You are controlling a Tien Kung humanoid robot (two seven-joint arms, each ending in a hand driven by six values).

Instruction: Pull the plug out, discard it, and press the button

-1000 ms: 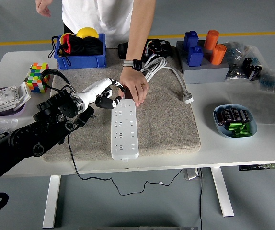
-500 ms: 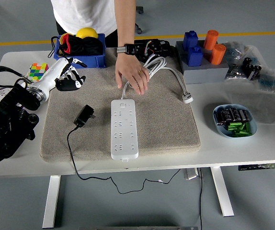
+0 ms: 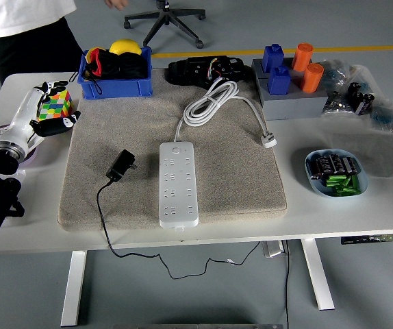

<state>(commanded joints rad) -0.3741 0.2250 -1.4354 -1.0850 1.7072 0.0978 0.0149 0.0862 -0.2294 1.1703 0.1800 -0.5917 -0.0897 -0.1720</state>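
Observation:
A white power strip (image 3: 179, 184) lies lengthwise in the middle of the beige mat (image 3: 237, 185), its white cable (image 3: 213, 104) coiled behind it. Its button sits at the strip's far end. A black plug adapter (image 3: 121, 165) lies loose on the mat to the left of the strip, its black cord running off the table's front edge. My left hand (image 3: 53, 108) is at the table's left edge, well away from the strip, with fingers spread and holding nothing. My right arm is out of view.
A blue bin (image 3: 114, 72) with black and yellow items stands at the back left. A colourful cube (image 3: 57, 104) sits behind my left hand. Blue and orange blocks (image 3: 289, 68) on a grey base stand at the back right. A blue dish (image 3: 336, 173) of batteries sits at the right. A person (image 3: 25, 27) stands at the far left.
My left hand opened and drew back left to the table's edge. The person's hand left the strip and the person moved away left.

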